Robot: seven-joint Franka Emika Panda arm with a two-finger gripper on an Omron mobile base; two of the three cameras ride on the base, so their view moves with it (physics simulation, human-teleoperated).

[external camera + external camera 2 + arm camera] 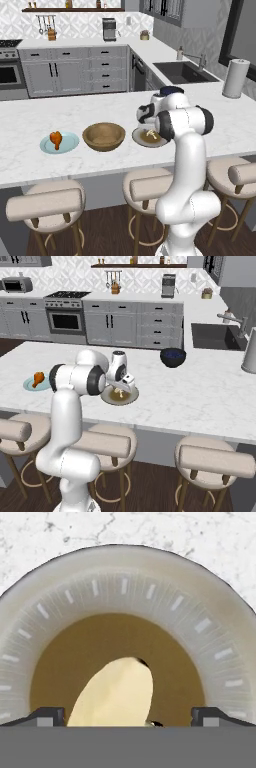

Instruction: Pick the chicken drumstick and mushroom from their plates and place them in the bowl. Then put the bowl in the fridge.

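**Jaws wide over the mushroom**

My gripper (128,716) hangs low above the grey-brown plate (125,577), jaws spread wide and holding nothing, one tip on either side of the mushroom (117,694) lying on that plate. On the table (30,120), the bowl (104,136) sits just beside the plate, and beyond the bowl the chicken drumstick (56,138) rests on the blue plate (70,145).

Counter, lower half of frame: two round flat plates, one light blue (67,146), one grey-brown (141,140). One brown wooden bowl (104,136). One orange-brown drumstick (56,138). One cream mushroom (116,694). Three padded stools (46,204).
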